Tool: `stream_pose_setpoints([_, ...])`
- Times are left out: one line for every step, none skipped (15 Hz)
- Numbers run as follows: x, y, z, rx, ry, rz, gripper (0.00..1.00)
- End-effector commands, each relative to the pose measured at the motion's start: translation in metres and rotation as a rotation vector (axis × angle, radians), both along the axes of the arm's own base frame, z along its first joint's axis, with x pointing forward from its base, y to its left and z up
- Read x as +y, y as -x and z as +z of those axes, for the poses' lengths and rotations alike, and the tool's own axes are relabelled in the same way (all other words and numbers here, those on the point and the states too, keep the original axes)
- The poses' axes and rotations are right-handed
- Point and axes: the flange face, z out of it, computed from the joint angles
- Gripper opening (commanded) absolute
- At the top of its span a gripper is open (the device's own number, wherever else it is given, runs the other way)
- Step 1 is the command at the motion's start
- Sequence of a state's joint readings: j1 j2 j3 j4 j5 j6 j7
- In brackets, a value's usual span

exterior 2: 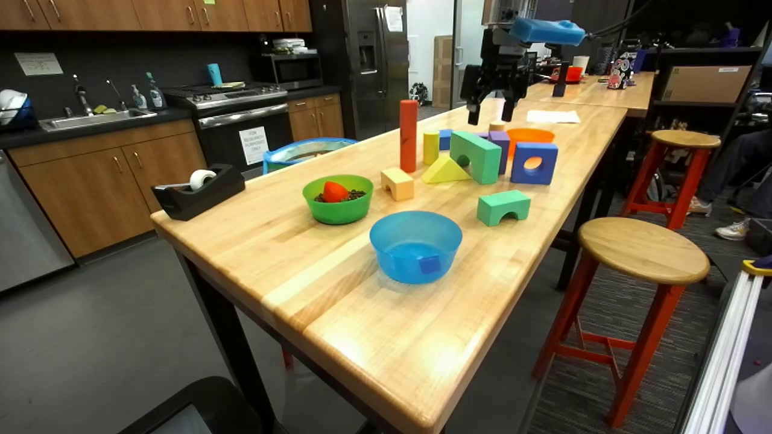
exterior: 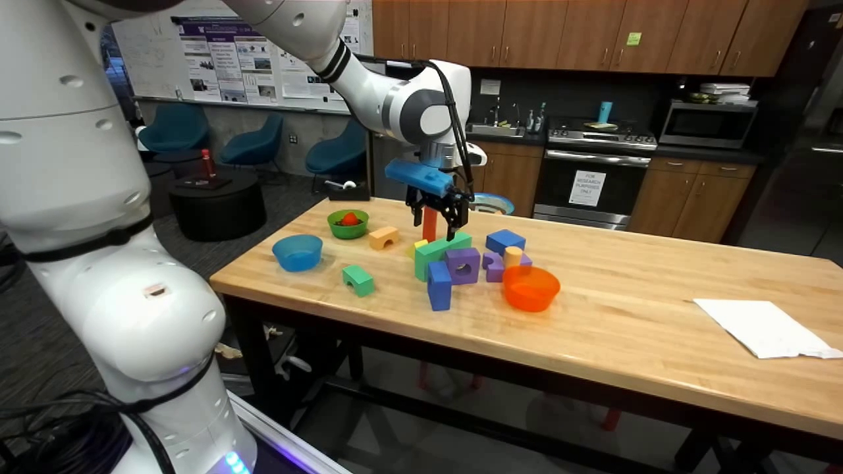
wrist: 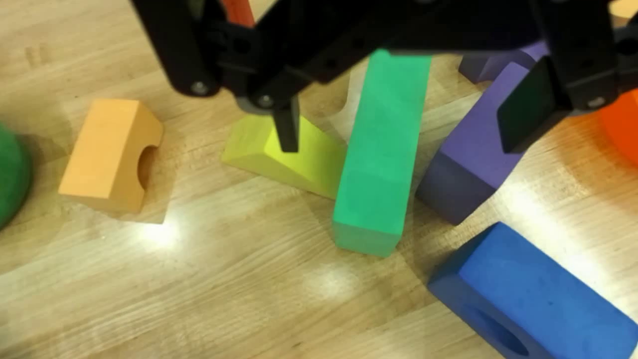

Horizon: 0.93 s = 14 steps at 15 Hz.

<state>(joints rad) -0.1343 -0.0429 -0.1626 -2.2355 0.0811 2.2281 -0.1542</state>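
My gripper stands open above the blocks, with nothing between its fingers. Directly beneath the gap lies the long green arch block, seen from above in the wrist view. The left finger overlaps the yellow triangular block in that view, and the right one overlaps the purple block with a hole. A blue block with a hole is at lower right. In an exterior view the gripper hangs higher than the green arch. A tall red block stands close by.
On the table are a blue bowl, a green bowl holding a red item and dark bits, and an orange bowl. A small green arch, an orange arch and a tape dispenser also rest there.
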Motion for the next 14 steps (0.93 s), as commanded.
stream_pose_setpoints([-0.01, -0.008, -0.002, -0.005, -0.014, 0.017, 1.0])
stream_pose_setpoints([-0.01, -0.011, -0.004, -0.006, -0.004, 0.016, 1.0])
stream_pose_setpoints([-0.008, -0.014, -0.007, -0.004, 0.004, 0.018, 1.0])
stream_pose_setpoints([-0.008, -0.017, -0.009, -0.005, 0.011, 0.017, 1.0])
stream_pose_setpoints([-0.007, -0.019, -0.011, -0.001, 0.015, 0.019, 1.0])
stream_pose_setpoints([-0.005, -0.021, -0.014, -0.001, 0.022, 0.022, 1.0])
stream_pose_setpoints([-0.005, -0.023, -0.016, 0.0, 0.026, 0.024, 1.0])
stream_pose_setpoints([-0.004, -0.025, -0.019, -0.003, 0.034, 0.024, 1.0])
stream_pose_setpoints([-0.004, -0.026, -0.02, -0.009, 0.045, 0.023, 1.0])
stream_pose_setpoints([-0.004, -0.027, -0.021, -0.015, 0.05, 0.025, 1.0])
stream_pose_setpoints([-0.004, -0.029, -0.022, -0.02, 0.054, 0.026, 1.0])
stream_pose_setpoints([-0.005, -0.03, -0.022, -0.026, 0.058, 0.027, 1.0])
stream_pose_setpoints([-0.004, -0.031, -0.023, -0.031, 0.061, 0.026, 1.0])
stream_pose_setpoints([-0.004, -0.032, -0.023, -0.035, 0.062, 0.026, 1.0])
